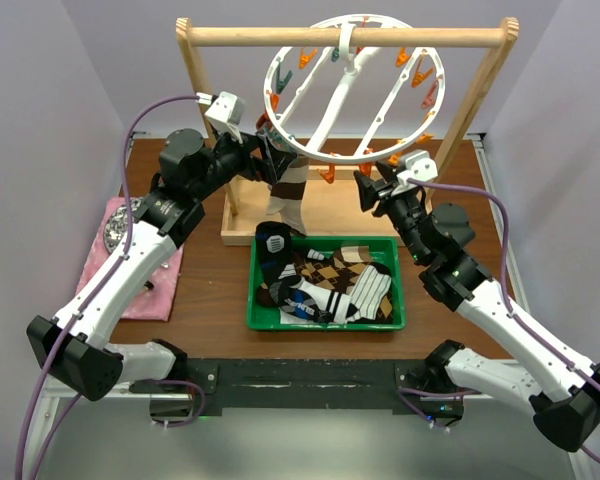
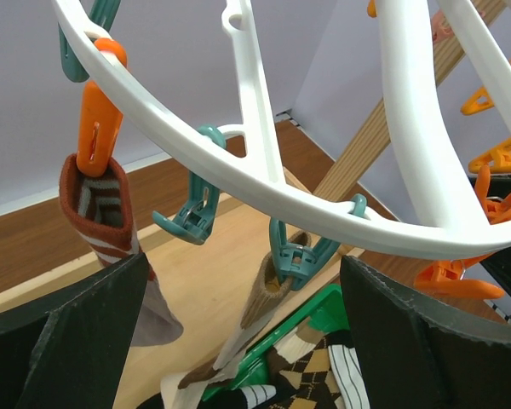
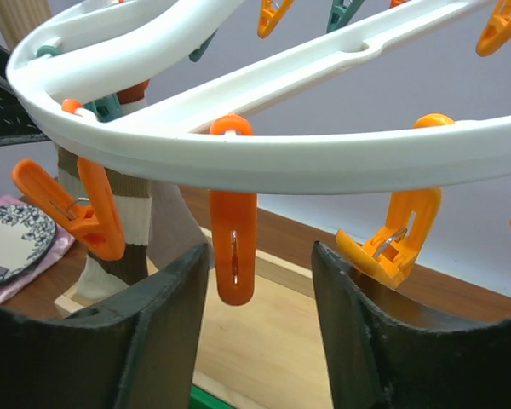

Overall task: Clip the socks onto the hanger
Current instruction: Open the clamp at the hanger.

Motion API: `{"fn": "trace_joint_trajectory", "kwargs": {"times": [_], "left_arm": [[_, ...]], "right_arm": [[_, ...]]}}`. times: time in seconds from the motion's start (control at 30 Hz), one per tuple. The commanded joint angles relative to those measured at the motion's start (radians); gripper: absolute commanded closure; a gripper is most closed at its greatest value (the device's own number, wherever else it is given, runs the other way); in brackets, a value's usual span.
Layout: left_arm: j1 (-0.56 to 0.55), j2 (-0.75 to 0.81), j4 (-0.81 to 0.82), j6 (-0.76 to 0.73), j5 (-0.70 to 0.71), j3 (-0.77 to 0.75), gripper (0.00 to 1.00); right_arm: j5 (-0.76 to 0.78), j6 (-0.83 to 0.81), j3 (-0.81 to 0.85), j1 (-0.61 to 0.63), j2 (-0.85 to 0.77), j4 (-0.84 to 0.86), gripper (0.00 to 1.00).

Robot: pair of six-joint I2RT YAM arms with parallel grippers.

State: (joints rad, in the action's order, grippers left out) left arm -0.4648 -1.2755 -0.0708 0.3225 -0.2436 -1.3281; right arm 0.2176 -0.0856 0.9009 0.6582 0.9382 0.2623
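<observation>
The white ring hanger hangs by its hook from the wooden bar. A brown and beige striped sock hangs from a teal peg on the ring's near left rim; its cuff shows in the left wrist view. A rust-cuffed sock hangs from an orange peg. My left gripper is open and empty beside these socks. My right gripper is open and empty under the ring's near rim, jaws either side of an orange peg. More socks lie in the green tray.
The light wooden frame with its base board stands behind the tray. A pink cloth with a patterned disc lies at the left. Several orange and teal pegs hang round the ring.
</observation>
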Motion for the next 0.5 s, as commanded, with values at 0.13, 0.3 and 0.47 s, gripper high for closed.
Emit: {"fn": "trace_joint_trajectory", "kwargs": {"times": [0.13,0.3,0.47], "left_arm": [[0.009,-0.001,0.028,0.004,-0.017,-0.040,0.00],[0.009,0.008,0.019,-0.008,-0.022,-0.031,0.00],[0.017,0.050,-0.009,-0.025,-0.043,-0.028,0.00]], "right_arm": [[-0.078,0.053,0.033,-0.017,-0.003,0.086,0.66],[-0.112,0.073,0.033,-0.020,0.001,0.075,0.80],[-0.167,0.115,0.050,-0.019,0.014,0.034,0.86]]}}
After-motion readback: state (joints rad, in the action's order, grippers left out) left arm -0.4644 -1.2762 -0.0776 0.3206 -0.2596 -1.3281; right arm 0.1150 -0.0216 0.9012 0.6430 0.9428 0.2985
